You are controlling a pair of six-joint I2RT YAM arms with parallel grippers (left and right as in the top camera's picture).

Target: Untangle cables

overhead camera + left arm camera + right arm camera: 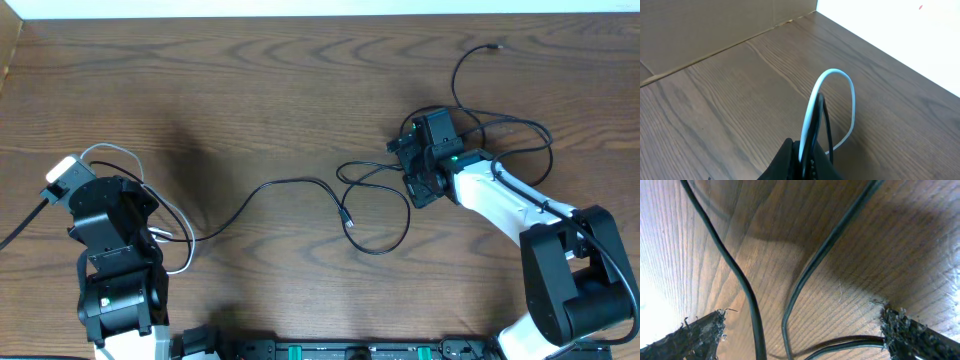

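Note:
My left gripper is shut on the white cable together with a black cable, holding their loop up off the table at the left side. One black cable runs from there across the table to a plug end in the middle. A tangle of black cables lies at the right. My right gripper is open, down on the table, with two black cable strands passing between its fingers; it also shows in the overhead view.
A cardboard wall borders the table at the far left. A white wall edge runs along the back. The arm bases stand at the front edge.

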